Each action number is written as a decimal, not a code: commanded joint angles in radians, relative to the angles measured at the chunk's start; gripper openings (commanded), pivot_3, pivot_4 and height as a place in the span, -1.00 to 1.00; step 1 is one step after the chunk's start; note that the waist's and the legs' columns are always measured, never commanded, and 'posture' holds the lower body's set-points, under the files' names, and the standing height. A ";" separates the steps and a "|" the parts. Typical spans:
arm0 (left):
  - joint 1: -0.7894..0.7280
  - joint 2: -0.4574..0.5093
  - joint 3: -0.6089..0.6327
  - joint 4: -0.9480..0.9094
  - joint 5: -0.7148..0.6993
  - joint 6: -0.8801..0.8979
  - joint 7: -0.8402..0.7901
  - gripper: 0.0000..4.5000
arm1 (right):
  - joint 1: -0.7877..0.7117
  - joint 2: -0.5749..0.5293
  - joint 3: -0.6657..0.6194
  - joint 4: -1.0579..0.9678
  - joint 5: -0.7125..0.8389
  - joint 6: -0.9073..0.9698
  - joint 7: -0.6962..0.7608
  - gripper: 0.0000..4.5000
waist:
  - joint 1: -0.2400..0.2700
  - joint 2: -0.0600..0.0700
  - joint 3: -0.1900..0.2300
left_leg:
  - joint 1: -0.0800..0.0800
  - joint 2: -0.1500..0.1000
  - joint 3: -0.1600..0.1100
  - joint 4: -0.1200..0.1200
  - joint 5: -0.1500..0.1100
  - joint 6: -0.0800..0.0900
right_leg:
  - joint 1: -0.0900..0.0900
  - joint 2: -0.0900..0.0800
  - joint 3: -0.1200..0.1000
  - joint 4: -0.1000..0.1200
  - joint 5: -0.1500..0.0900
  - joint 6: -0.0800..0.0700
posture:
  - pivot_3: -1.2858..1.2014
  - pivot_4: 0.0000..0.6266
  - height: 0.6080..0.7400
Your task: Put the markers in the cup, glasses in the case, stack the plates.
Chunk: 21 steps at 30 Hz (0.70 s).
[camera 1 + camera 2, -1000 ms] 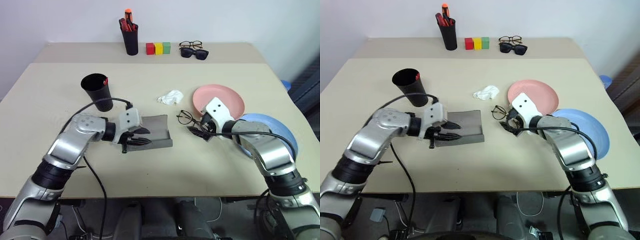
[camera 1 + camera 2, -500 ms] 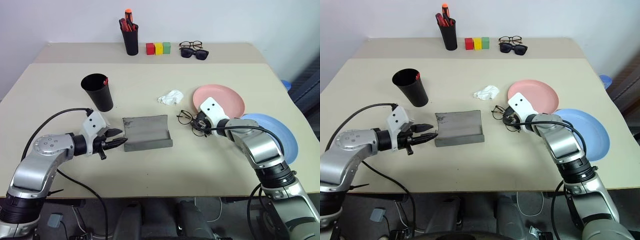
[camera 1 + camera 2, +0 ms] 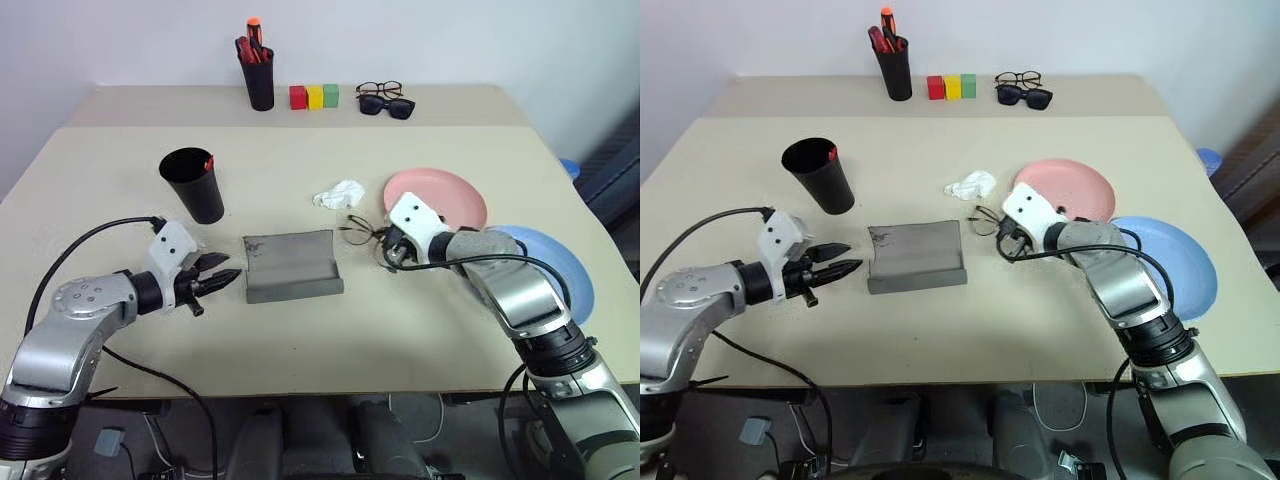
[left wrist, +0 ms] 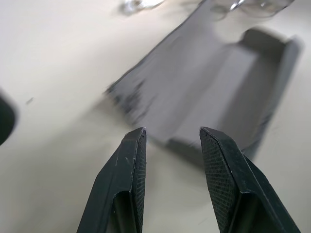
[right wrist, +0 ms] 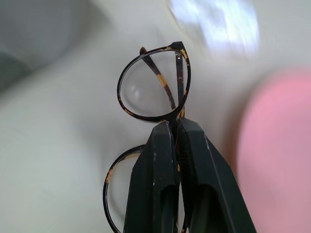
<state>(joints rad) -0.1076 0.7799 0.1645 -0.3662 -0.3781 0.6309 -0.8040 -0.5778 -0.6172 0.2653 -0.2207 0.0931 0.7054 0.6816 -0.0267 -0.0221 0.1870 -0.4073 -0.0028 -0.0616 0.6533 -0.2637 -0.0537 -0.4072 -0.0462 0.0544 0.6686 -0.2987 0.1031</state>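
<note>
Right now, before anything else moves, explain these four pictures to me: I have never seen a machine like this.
This is a humanoid robot with two arms, each ending in a tool of two black fingers. The two wide pictures come from cameras on its head, looking down over a beige table. The two close-ups come from cameras on its wrists, looking along the fingers.

On the table lie an open grey case, a black cup with a red marker tip showing at its rim, a crumpled white tissue, a pink plate and a blue plate. At the back stand a pen pot, three coloured blocks and two more pairs of glasses.

The right tool is shut on the thin-framed glasses. The left tool is open, holds nothing, and points at the case.
</note>
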 commanded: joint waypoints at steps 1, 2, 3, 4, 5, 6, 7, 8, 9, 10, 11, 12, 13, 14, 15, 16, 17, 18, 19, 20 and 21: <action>0.040 0.018 0.050 0.041 0.047 -0.107 0.005 -0.22 | -0.092 0.017 0.013 -0.122 0.065 -0.086 0.122 -0.99 | -0.005 0.000 0.000 | 0.000 0.000 0.000 0.000 0.000 0.000 | 0.000 0.000 0.000 0.000 0.000 0.000 | 0.03 -0.52 1.00; 0.049 0.020 0.061 0.061 0.052 -0.126 0.007 -0.22 | -0.130 0.039 0.048 -0.114 0.065 -0.103 0.154 -0.99 | -0.010 0.000 0.000 | 0.000 0.000 0.000 0.000 0.000 0.000 | 0.000 0.000 0.000 0.000 0.000 0.000 | 0.03 -0.52 1.00; 0.055 0.021 0.067 0.076 0.056 -0.141 0.007 -0.22 | -0.156 0.054 0.072 -0.105 0.062 -0.115 0.175 -0.99 | -0.012 0.000 0.000 | 0.000 0.001 0.000 0.000 0.000 0.000 | 0.000 0.000 0.000 0.000 0.000 0.000 | 0.03 -0.52 1.00; 0.058 0.022 0.072 0.089 0.059 -0.154 0.006 -0.22 | -0.180 0.076 0.098 -0.083 0.054 -0.133 0.188 -0.99 | -0.014 0.000 0.000 | 0.000 0.001 -0.001 -0.001 0.000 0.000 | 0.000 0.000 0.000 0.000 0.000 0.000 | 0.03 -0.52 1.00; 0.060 0.023 0.074 0.098 0.063 -0.168 0.004 -0.22 | -0.199 0.099 0.127 -0.055 0.035 -0.160 0.194 -0.99 | -0.015 0.000 0.000 | 0.000 0.001 -0.001 -0.001 0.000 0.000 | 0.001 0.000 -0.001 0.000 0.000 0.000 | 0.03 -0.52 1.00; 0.061 0.021 0.080 0.105 0.064 -0.175 0.008 -0.22 | -0.215 0.127 0.157 -0.025 0.019 -0.188 0.200 -0.99 | -0.014 0.000 0.000 | 0.000 0.001 -0.001 -0.001 0.000 0.000 | 0.001 0.000 -0.001 0.000 0.000 0.000 | 0.03 -0.52 1.00; 0.061 0.021 0.084 0.112 0.065 -0.174 0.013 -0.22 | -0.226 0.155 0.178 -0.001 0.015 -0.210 0.207 -0.99 | -0.014 0.000 0.000 | 0.000 0.001 -0.002 -0.001 0.000 0.000 | 0.001 -0.001 -0.001 0.000 0.000 0.000 | 0.03 -0.52 1.00; 0.063 0.020 0.090 0.115 0.063 -0.175 0.013 -0.22 | -0.232 0.175 0.202 0.021 0.004 -0.244 0.221 -0.99 | -0.014 0.000 0.000 | 0.000 0.001 -0.001 -0.001 0.000 0.000 | 0.001 -0.001 -0.001 0.000 0.000 0.000 | 0.03 -0.52 1.00; 0.066 0.018 0.097 0.112 0.060 -0.177 0.014 -0.22 | -0.232 0.187 0.222 0.037 -0.006 -0.277 0.235 -0.99 | -0.013 0.000 0.000 | 0.000 0.000 -0.002 -0.001 0.000 0.000 | 0.001 -0.002 -0.001 0.000 0.000 0.000 | 0.03 -0.52 1.00; 0.072 0.018 0.102 0.106 0.057 -0.176 0.014 -0.22 | -0.232 0.203 0.239 0.062 -0.017 -0.304 0.241 -0.99 | -0.013 0.000 0.000 | 0.000 0.000 -0.001 -0.001 0.000 0.000 | 0.000 -0.002 -0.001 0.000 0.000 0.000 | 0.03 -0.52 1.00; 0.078 0.019 0.106 0.101 0.055 -0.176 0.014 -0.22 | -0.233 0.217 0.252 0.090 -0.031 -0.327 0.242 -0.99 | -0.013 0.000 0.000 | 0.000 0.000 -0.001 -0.001 0.000 0.000 | 0.000 -0.003 -0.001 0.000 0.000 0.000 | 0.03 -0.52 1.00; 0.085 0.018 0.111 0.091 0.051 -0.172 0.015 -0.22 | -0.235 0.222 0.268 0.121 -0.055 -0.366 0.242 -0.99 | -0.014 0.000 0.000 | 0.000 0.000 -0.001 -0.001 0.000 0.000 | 0.000 -0.003 -0.001 0.000 0.000 0.000 | 0.03 -0.52 1.00; 0.093 0.017 0.114 0.081 0.048 -0.169 0.016 -0.22 | -0.236 0.227 0.280 0.152 -0.075 -0.411 0.245 -0.99 | -0.016 0.000 0.000 | 0.000 0.000 -0.001 -0.001 0.000 0.000 | 0.000 -0.003 -0.001 0.000 0.000 0.000 | 0.03 -0.52 1.00; 0.101 0.015 0.117 0.072 0.047 -0.167 0.018 -0.22 | -0.235 0.233 0.285 0.177 -0.089 -0.445 0.246 -0.99 | -0.017 0.000 0.000 | 0.000 0.000 -0.001 -0.001 0.000 0.000 | 0.000 -0.002 -0.001 0.000 0.000 0.000 | 0.03 -0.52 1.00; 0.109 0.014 0.119 0.063 0.045 -0.162 0.020 -0.22 | -0.236 0.236 0.290 0.205 -0.109 -0.492 0.244 -0.99 | -0.016 0.000 0.000 | 0.000 0.000 -0.001 -0.001 0.000 0.000 | 0.000 -0.002 -0.001 0.000 0.000 0.000 | 0.03 -0.52 1.00; 0.115 0.013 0.120 0.057 0.045 -0.160 0.023 -0.22 | -0.237 0.241 0.292 0.228 -0.122 -0.529 0.244 -0.99 | -0.016 0.000 0.000 | 0.000 0.000 -0.001 -0.001 0.000 0.000 | 0.000 -0.003 -0.001 0.000 0.000 0.000 | 0.03 -0.52 1.00; 0.121 0.011 0.120 0.049 0.044 -0.157 0.025 -0.22 | -0.239 0.251 0.289 0.251 -0.131 -0.564 0.240 -0.99 | -0.016 0.000 0.000 | 0.000 0.000 -0.001 -0.001 0.000 0.000 | 0.000 -0.002 -0.001 0.000 0.000 0.000 | 0.03 -0.52 1.00; 0.125 0.009 0.119 0.042 0.043 -0.155 0.028 -0.22 | -0.242 0.262 0.284 0.273 -0.137 -0.596 0.236 -0.99 | -0.017 0.000 0.000 | 0.000 0.000 -0.001 -0.001 0.000 0.000 | 0.000 -0.002 -0.001 0.000 0.000 0.000 | 0.03 -0.52 1.00; 0.127 0.008 0.119 0.038 0.041 -0.153 0.031 -0.22 | -0.247 0.274 0.278 0.294 -0.140 -0.619 0.233 -0.99 | -0.017 0.000 0.000 | 0.000 0.000 -0.001 -0.001 0.000 0.000 | 0.000 -0.002 -0.001 0.000 0.000 0.000 | 0.03 -0.52 1.00; 0.127 0.007 0.118 0.035 0.039 -0.150 0.033 -0.22 | -0.254 0.285 0.273 0.318 -0.147 -0.644 0.230 -0.99 | -0.018 0.000 0.000 | 0.000 0.000 -0.001 -0.001 0.000 0.000 | 0.000 -0.002 -0.001 0.000 0.000 0.000 | 0.03 -0.52 1.00; 0.126 0.006 0.116 0.033 0.038 -0.148 0.036 -0.22 | -0.262 0.292 0.272 0.342 -0.156 -0.673 0.230 -0.99 | -0.019 0.000 0.000 | 0.000 0.000 -0.001 -0.001 0.000 0.000 | -0.001 -0.002 -0.001 0.000 0.000 0.000 | 0.03 -0.52 1.00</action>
<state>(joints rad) 0.0229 0.7835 0.2536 -0.3007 -0.3295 0.4797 -0.7760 -0.8045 -0.3413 0.5617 0.1109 -0.0504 0.0908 0.9200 -0.0457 -0.0223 0.1869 -0.4070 -0.0023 -0.0629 0.6518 -0.2637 -0.0540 -0.4080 -0.0480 0.0535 0.6688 -0.2986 0.1030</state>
